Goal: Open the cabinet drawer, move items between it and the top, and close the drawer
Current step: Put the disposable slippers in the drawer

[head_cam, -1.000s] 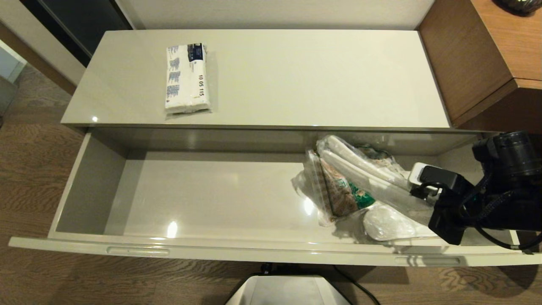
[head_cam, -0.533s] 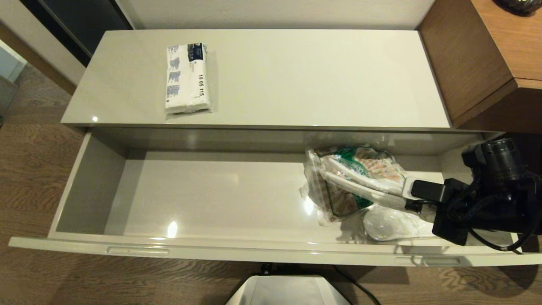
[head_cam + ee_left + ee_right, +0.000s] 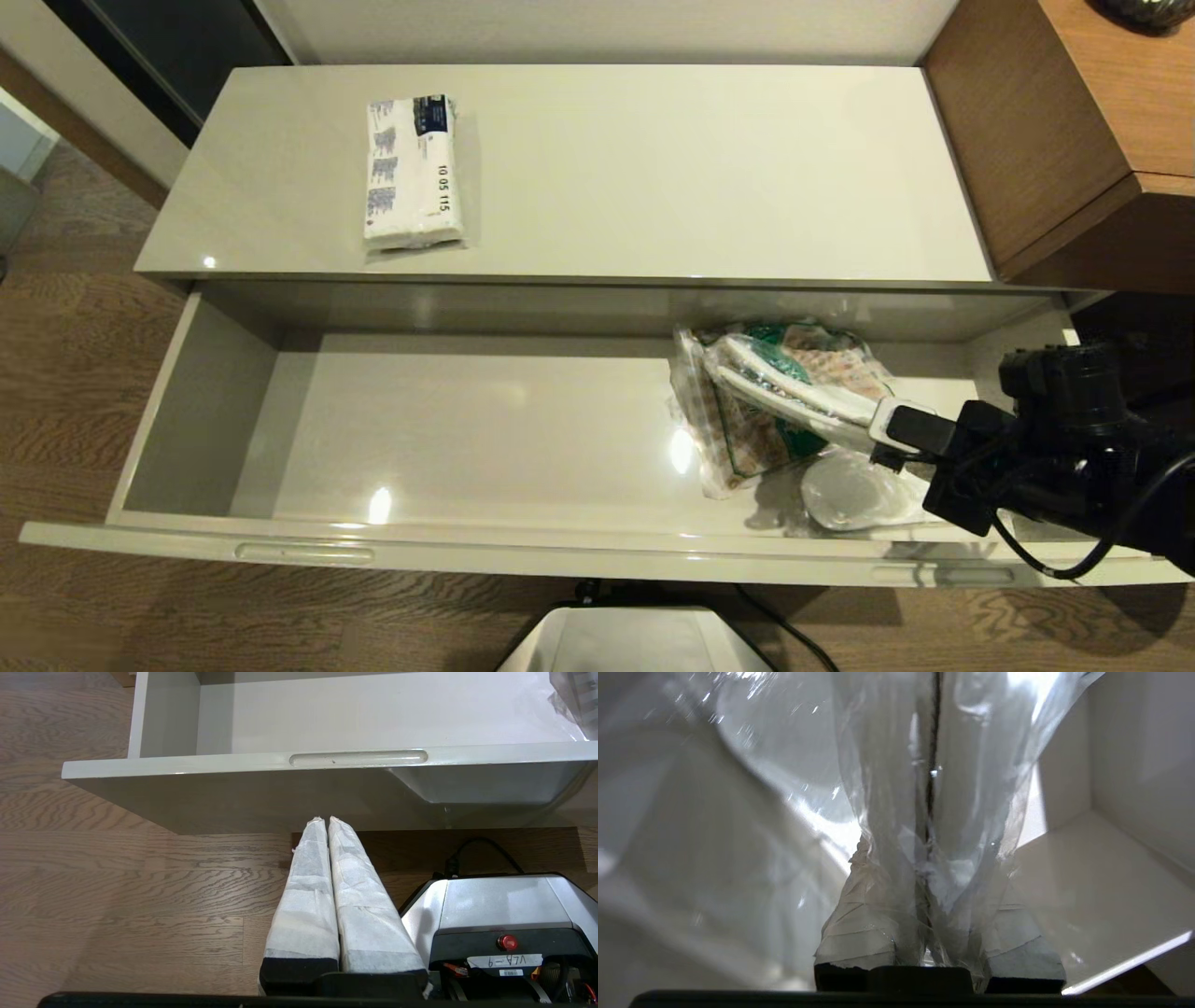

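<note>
Floor (image 3: pixel 112 392): brown wood-grain planks, visible along the left and near sides of the scene. Desk unit (image 3: pixel 1046 140): brown wood grain, at the far right corner; a dark rounded object (image 3: pixel 1153 11) rests at its far edge (only partly in frame, identity unclear). Wall (image 3: pixel 607 28): pale, running along the far side. Dark panel (image 3: pixel 168 47): at the far left corner, beside the wall. Pale blue-white surface (image 3: pixel 19 140): at the left edge, mostly cut off.
</note>
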Robot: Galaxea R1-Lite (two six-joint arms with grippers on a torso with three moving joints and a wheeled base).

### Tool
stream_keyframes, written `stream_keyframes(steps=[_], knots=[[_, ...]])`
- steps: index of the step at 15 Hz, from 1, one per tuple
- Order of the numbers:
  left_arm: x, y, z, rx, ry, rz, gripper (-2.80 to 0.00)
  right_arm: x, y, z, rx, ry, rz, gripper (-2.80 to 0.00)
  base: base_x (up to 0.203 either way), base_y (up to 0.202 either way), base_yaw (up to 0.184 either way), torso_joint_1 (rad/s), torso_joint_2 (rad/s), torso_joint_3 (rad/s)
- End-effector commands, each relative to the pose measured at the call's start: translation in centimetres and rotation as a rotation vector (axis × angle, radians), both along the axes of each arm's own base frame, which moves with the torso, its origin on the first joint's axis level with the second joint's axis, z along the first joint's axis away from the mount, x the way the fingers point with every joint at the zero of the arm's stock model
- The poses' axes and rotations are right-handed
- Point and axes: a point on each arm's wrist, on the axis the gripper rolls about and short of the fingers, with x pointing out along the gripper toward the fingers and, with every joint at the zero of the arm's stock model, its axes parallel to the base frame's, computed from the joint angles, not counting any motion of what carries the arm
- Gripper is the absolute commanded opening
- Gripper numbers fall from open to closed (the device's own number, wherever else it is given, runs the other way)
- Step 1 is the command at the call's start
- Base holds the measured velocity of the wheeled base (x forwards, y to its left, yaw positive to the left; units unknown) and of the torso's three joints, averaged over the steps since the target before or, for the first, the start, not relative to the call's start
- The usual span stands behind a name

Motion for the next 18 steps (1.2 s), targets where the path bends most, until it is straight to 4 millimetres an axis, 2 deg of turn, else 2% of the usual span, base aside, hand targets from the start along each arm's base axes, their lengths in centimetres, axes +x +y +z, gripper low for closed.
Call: stream_keyframes(steps=[1,2,9,13,15,17,18], knots=[[0.0,0.0,0.0,0.0,0.002,0.0,-2.8,0.2,0.1,-0.7,0.001,-0.004,0.001,-2.8,0.0,0.0,0.0,0.0,0.0,0.0],[0.0,0.0,0.0,0.0,0.002,0.0,-2.8,0.2,0.1,-0.7,0.002,-0.008,-0.002,0.0,0.0,0.0,0.0,0.007,-0.06,-0.035],[0.0,0.0,0.0,0.0,0.002,0.0,-2.8,0.7,0.1,0.3,0.114,-0.073,-0.06,0.0,0.0,0.0,0.0,0.279,-0.46,-0.182],[0.0,0.0,0.0,0.0,0.002,0.0,-2.8,1.1,0.4,-1.4,0.208,-0.019,-0.018,0.0,0.0,0.0,0.0,0.104,-0.18,-0.074],[0.0,0.0,0.0,0.0,0.002,0.0,-2.8,1.7,0.6,-1.5,0.236,-0.058,-0.005,0.0,0.0,0.0,0.0,0.007,-0.02,-0.006],[0.0,0.0,0.0,0.002,0.002,0.0,-2.8,2.1,0.5,-0.9,0.258,-0.132,-0.003,0.0,0.0,0.0,0.0,0.0,0.0,0.0],[0.0,0.0,0.0,0.0,0.002,0.0,-2.8,2.1,0.0,0.3,0.296,-0.187,-0.027,0.0,0.0,0.0,0.0,0.0,0.0,0.0]])
